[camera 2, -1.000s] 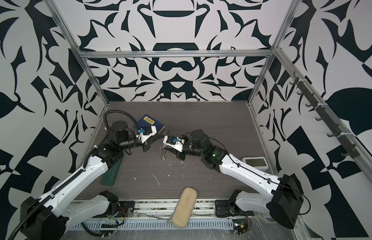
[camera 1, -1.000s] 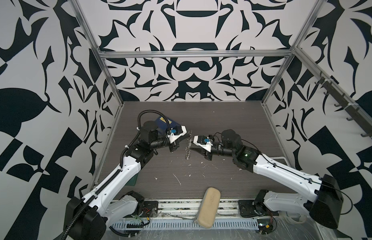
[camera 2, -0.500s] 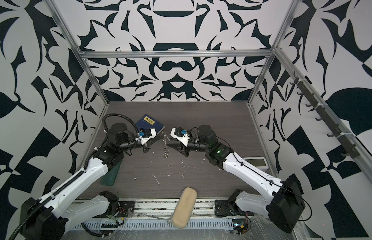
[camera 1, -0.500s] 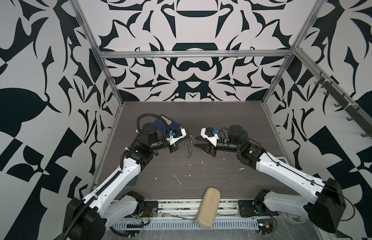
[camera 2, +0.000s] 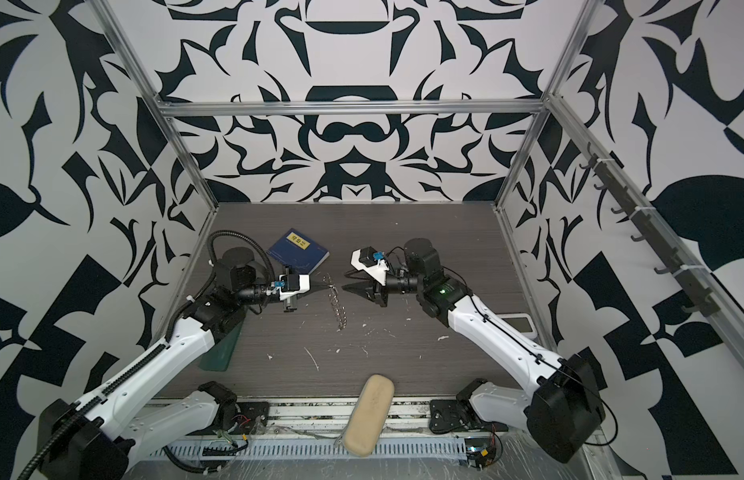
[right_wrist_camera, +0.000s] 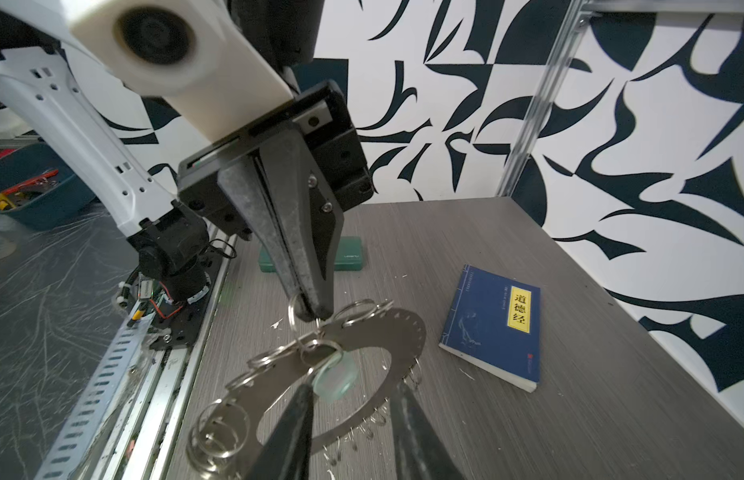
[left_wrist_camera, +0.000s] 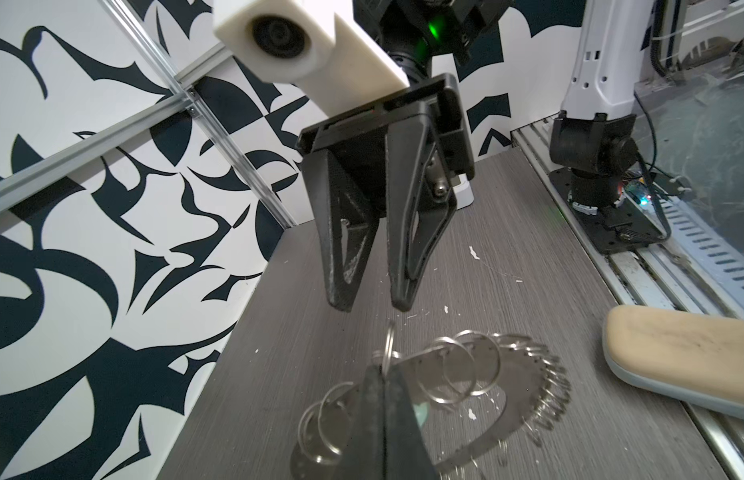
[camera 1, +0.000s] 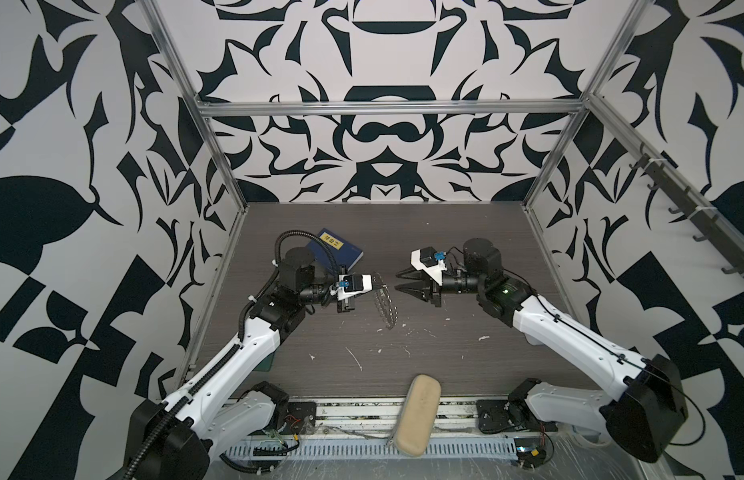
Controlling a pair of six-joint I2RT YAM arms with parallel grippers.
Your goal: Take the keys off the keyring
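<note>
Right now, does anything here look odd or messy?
Yes. The tan case overhangs the front edge of the table, white scraps litter it, and the keyring hangs tilted from the left gripper.

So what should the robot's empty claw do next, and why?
Probably ease the right gripper forward and close it on the mint-green tag. The left gripper is shut on the keyring, holding it up on edge. The right one is open, empty and just short of it, and the tag hangs in line with its fingers.
</note>
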